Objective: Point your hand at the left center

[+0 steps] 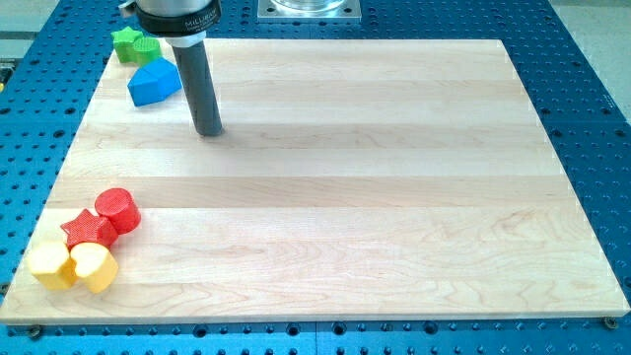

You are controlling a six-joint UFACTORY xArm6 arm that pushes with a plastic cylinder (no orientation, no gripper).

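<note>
My tip [208, 131] stands on the wooden board [355, 168] in its upper left part. A blue block [155, 83] lies just to the tip's upper left. A green block [133, 44] sits at the board's top left corner, above the blue one. At the bottom left a red cylinder [118, 209] touches a red star-shaped block [88, 230]. Below them lie a yellow block [51, 263] and a yellow heart-shaped block [95, 267], side by side. The tip touches no block.
The board lies on a blue perforated table [582, 59]. A metal mount plate [308, 9] sits at the view's top centre, beyond the board's far edge.
</note>
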